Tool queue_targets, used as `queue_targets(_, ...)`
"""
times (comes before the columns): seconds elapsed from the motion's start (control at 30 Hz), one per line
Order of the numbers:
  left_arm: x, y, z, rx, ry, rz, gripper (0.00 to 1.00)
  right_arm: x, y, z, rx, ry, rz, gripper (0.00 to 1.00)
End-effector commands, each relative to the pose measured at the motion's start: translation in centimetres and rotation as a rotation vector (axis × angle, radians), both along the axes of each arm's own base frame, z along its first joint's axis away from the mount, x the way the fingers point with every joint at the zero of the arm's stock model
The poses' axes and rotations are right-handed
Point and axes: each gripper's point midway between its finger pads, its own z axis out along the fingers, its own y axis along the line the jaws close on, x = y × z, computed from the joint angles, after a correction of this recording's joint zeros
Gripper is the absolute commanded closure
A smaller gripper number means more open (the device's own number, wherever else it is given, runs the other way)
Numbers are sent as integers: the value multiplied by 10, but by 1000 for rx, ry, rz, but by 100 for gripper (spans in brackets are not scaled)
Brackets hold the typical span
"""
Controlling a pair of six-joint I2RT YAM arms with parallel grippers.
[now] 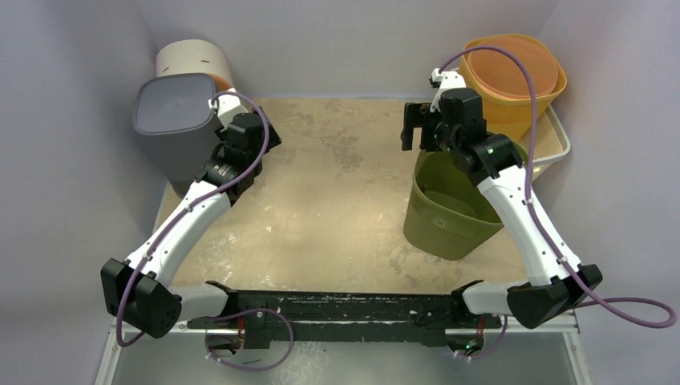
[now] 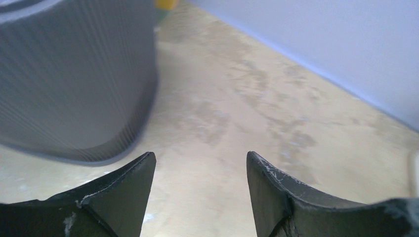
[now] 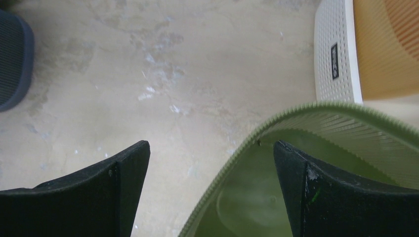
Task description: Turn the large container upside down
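Rim of green bin (image 3: 346, 123) sits btwn wide R jaws.

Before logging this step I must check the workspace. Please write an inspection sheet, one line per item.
Surface: beige table top, worn and stained.
Job's things: dark grey ribbed plastic container, back left, flat closed face up; green ribbed plastic bin, right, upright, mouth open.
Clutter: orange plastic tub in white perforated tray, back right; cream cylinder behind the grey container.
Hands: left hand open, empty, beside grey container; right hand open, astride green bin's rim.
Cables: purple cable along each arm.
Surroundings: plain pale walls.
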Motion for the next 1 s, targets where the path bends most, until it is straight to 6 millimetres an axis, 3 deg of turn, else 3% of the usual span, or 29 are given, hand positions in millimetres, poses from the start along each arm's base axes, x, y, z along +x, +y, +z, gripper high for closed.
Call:
queue_targets(0.0, 5, -13, 27, -49, -52, -39, 34, -29, -9, 2, -30, 28, -24, 6)
queue_targets(0.17, 11, -20, 36, -54, -55, -65, 34, -60, -2, 7, -15, 69, 21, 16)
queue_targets(0.4, 14, -25, 48, -63, -72, -81, 34, -98, 25, -22, 22, 211, 129, 26)
queue_targets(0.6, 14, -28, 52, -78, -78, -95, 33, -101, 29, -34, 32, 241, 136, 30)
queue_targets(0.73, 12, -26, 58, -80, -87, -91, 33, -99, 19, -38, -14, 255, 91, 36)
queue_targets(0.87, 7, -21, 62, -76, -96, -77, 33, -96, 12, -40, -60, 266, 55, 49)
queue_targets(0.97, 5, -20, 64, -76, -100, -74, 33, -94, 15, -41, -63, 276, 69, 64)
